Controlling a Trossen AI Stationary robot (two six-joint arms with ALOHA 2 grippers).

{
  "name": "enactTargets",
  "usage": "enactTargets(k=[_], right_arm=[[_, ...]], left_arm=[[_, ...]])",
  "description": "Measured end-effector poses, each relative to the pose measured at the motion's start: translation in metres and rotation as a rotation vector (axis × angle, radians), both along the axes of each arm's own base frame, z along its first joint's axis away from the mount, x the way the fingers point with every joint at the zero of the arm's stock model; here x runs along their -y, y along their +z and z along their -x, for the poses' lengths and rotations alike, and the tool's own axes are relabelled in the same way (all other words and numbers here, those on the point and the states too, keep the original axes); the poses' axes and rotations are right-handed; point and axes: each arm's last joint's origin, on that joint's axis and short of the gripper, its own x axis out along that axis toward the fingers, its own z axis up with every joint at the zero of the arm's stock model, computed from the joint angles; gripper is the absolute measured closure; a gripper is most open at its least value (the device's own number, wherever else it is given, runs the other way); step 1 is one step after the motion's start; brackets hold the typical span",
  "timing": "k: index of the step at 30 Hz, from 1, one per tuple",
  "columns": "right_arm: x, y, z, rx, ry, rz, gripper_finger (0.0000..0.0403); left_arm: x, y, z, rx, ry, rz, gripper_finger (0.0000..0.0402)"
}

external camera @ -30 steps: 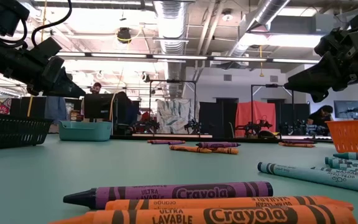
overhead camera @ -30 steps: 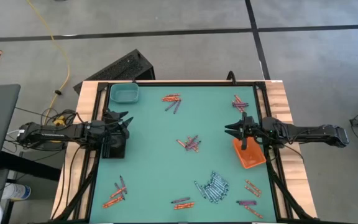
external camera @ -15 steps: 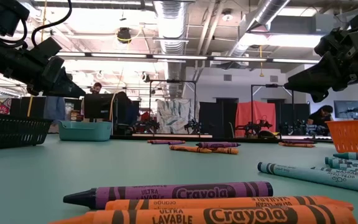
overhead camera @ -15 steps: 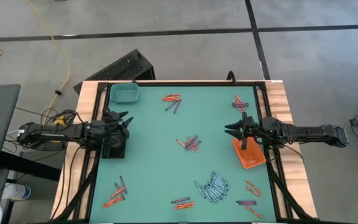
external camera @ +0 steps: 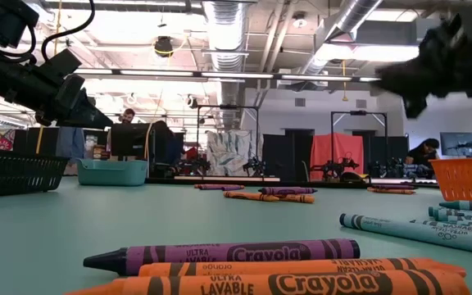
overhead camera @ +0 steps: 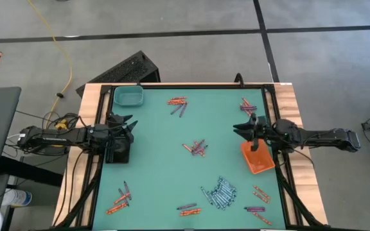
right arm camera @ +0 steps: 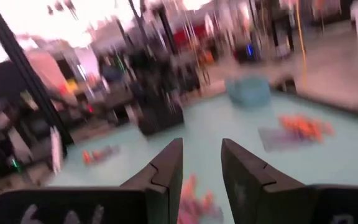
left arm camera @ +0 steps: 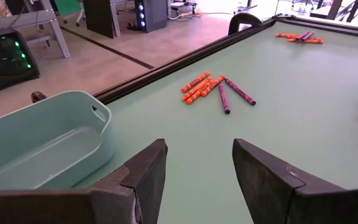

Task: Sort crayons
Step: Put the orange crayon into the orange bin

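Crayons lie flat on the green table in loose groups: orange-red and purple ones at the far middle (overhead camera: 177, 101), far right (overhead camera: 248, 104), centre (overhead camera: 196, 148), near left (overhead camera: 119, 199) and near edge (overhead camera: 188, 210), and a pale blue-grey pile (overhead camera: 218, 192). My left gripper (overhead camera: 130, 125) hangs open at the left edge above a black tray (overhead camera: 117, 151), with nothing between its fingers (left arm camera: 194, 168). My right gripper (overhead camera: 239, 128) hangs open at the right edge beside an orange tray (overhead camera: 257, 158), also with nothing between its fingers (right arm camera: 201, 168).
A teal tray (overhead camera: 128, 96) stands at the far left corner. More crayons lie at the near right (overhead camera: 259, 192). A black raised frame (overhead camera: 191, 85) runs round the table. In the low view a purple crayon (external camera: 228, 252) and orange ones lie close to the near edge.
My right gripper has tipped its fingers upward and risen a little above the table's right side. Its gap looks the same. The crayons and trays lie where they were.
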Motion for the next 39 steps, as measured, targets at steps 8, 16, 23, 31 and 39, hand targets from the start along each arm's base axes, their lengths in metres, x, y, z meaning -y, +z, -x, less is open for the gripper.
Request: enactTargets(k=[8, 16, 23, 31, 39], right_arm=[[-0.006, 0.029, -0.007, 0.129, 0.053, 0.112, 0.0284], [-0.018, 0.069, -0.051, 0.013, 0.129, 0.204, 0.0262], [-0.036, 0.09, -0.122, -0.191, 0.211, 0.288, 0.0223], [-0.045, 0.082, -0.207, -0.478, 0.231, 0.152, 0.0225], [-0.047, 0.051, -0.271, -0.866, 0.185, 0.067, 0.0246]], left_arm=[[0.0, 0.0, 0.0, 0.0, 0.0, 0.0, 0.0225], [0.0, 0.0, 0.0, 0.0, 0.0, 0.0, 0.0225], [0.0, 0.0, 0.0, -0.002, 0.0, 0.0, 0.0225], [0.0, 0.0, 0.0, -0.003, 0.0, 0.0, 0.0225], [0.0, 0.0, 0.0, -0.003, 0.0, 0.0, 0.0225]])
